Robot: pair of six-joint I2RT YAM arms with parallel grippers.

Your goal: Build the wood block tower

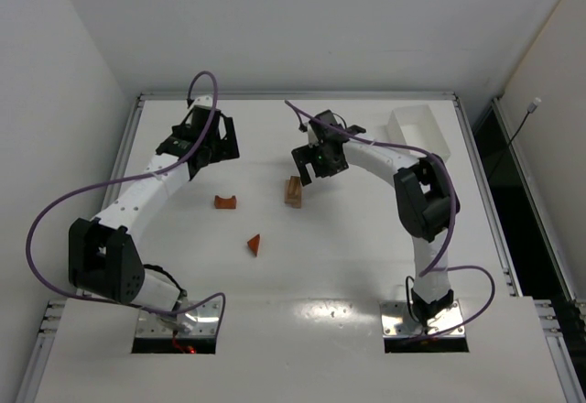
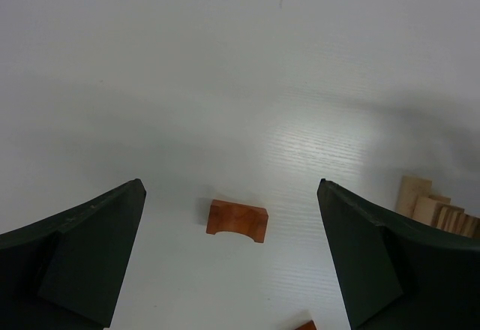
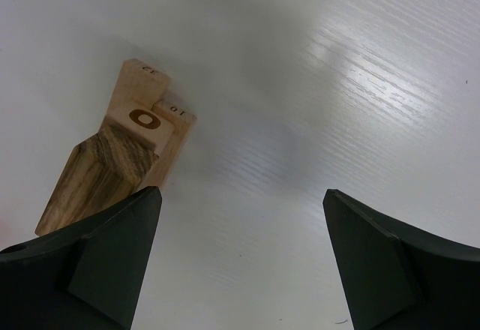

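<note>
Two claws, both spread wide and holding nothing, so this looks to me like the reach-for-the-next-piece step. Going left to right, with the wood block tower (image 1: 293,190) as my reference: the left gripper (image 1: 211,151) hangs off to the tower's left and a bit behind it. Its wrist view shows the reddish arch block (image 2: 237,220) lying on the table right in the gap between the jaws, not touched. That arch lies near the tower's left side, and a reddish wedge (image 1: 255,245) sits left of the tower too, but closer to the arm bases. The tower itself is just a few pale tan pieces and a darker brown, striped one pressed together mid-table. I can't tell how many there are or whether they're properly upright. The right gripper (image 1: 319,165) hovers just right of it and a little behind. A white bin (image 1: 417,128) sits well off to the tower's right. My guess for the next move: the left arm drops over the arch, pinches its flat sides, then carries it across without bumping the tower.
</note>
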